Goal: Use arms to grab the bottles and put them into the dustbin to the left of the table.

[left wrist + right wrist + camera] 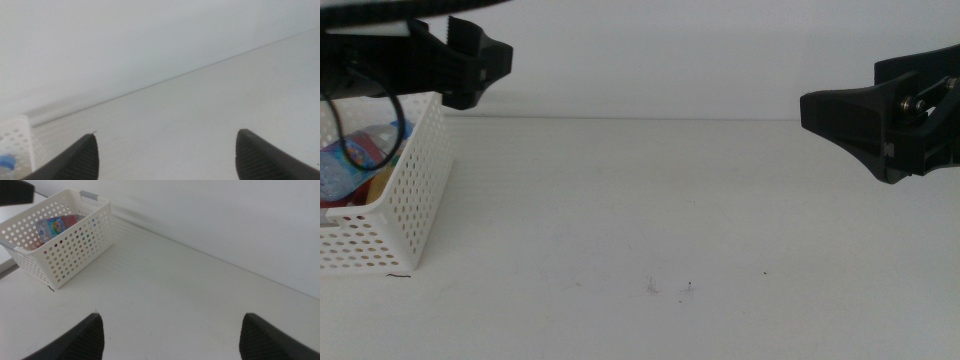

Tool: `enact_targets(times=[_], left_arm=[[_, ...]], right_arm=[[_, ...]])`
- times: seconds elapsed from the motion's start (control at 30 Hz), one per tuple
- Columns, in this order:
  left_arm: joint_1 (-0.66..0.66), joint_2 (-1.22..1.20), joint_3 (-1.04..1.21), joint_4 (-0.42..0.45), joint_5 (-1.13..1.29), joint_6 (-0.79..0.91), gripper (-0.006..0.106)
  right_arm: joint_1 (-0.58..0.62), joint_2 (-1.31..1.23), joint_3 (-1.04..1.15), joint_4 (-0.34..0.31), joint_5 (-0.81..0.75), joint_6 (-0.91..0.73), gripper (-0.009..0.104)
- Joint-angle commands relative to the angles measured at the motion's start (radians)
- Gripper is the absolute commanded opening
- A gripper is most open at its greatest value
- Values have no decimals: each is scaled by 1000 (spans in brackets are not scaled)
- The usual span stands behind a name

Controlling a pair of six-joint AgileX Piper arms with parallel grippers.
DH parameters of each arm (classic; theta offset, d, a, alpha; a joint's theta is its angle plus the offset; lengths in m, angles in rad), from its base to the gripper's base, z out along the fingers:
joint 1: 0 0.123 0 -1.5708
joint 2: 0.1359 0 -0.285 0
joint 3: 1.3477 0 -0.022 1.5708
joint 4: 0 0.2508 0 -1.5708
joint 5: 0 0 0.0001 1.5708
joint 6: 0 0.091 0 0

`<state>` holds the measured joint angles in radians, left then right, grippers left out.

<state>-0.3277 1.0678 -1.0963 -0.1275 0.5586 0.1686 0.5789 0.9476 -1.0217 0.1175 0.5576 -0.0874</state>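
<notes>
The dustbin [415,190] is a white perforated basket at the table's left edge. Inside it lies a clear water bottle [350,150] with a colourful label, and something yellow [382,181] shows beside it. The right wrist view shows the dustbin [65,247] from afar, with the bottle [52,225] in it. My left gripper [480,60] hovers above the dustbin's far right corner, open and empty [167,134]. A blue cap [6,162] shows at the dustbin [20,135] below it. My right gripper [820,110] hangs over the table's right side, open and empty [172,315].
The white table [670,220] stretches between the two arms, with a few dark specks [688,288] near the front. A pale wall rises behind the table's far edge. No bottle shows on the tabletop.
</notes>
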Motion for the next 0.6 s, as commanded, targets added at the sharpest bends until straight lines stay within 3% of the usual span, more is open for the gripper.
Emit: enact_targets(times=[0.0, 0.4, 0.57], left_arm=[[-2, -22, 8, 18, -4, -16, 94], [-2, -47, 8, 23, -8, -16, 94], [6, -49, 26, 28, -26, -16, 94]], right_arm=[[4, -5, -7, -2, -6, 0, 82], [4, -5, -7, -2, -6, 0, 82], [-14, -10, 62, 157, -71, 0, 82]])
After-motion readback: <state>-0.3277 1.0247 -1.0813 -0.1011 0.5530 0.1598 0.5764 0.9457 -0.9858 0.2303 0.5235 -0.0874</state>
